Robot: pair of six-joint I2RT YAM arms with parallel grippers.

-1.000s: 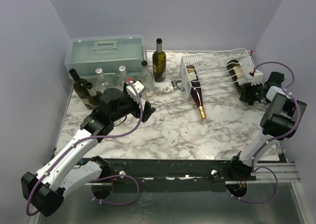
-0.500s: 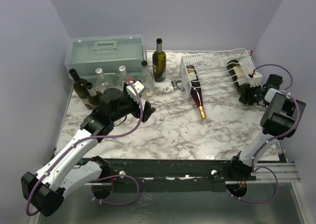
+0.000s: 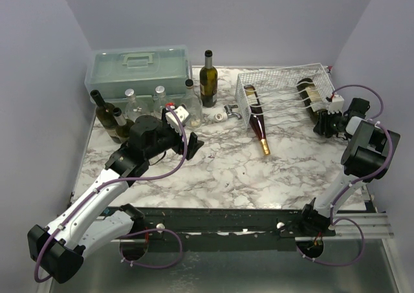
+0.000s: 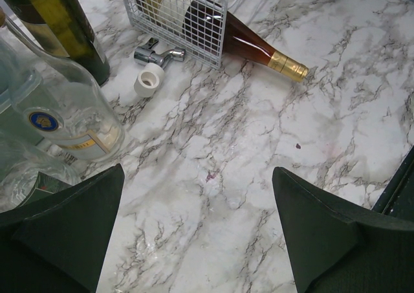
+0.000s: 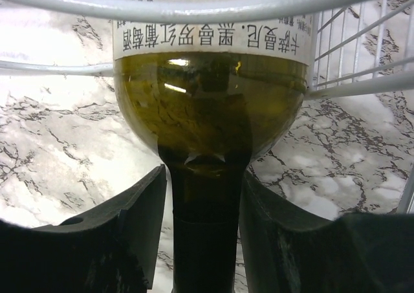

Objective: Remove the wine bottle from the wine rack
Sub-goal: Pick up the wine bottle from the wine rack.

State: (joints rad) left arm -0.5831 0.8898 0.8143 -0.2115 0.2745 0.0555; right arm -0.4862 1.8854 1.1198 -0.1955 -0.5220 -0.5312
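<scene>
Green wine bottle (image 3: 311,96) lying in right end of wine rack (image 3: 243,100), neck protruding toward right arm. Right fingers (image 5: 123,215) closing around bottle neck, just below shoulder. Left fingers (image 4: 65,228) spread wide, holding nothing, above marble bench (image 4: 259,144). Gold-capped bottle (image 3: 257,119) in rack's left end, neck out over bench.

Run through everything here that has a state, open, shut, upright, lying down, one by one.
Left gripper: open, empty.
Green bottle: lying in rack.
Right gripper: closing around that bottle's neck.
Amber bottle: lying in rack, neck sticking out.
Toolbox: lid down.
Bottles by toolbox: all upright.
</scene>
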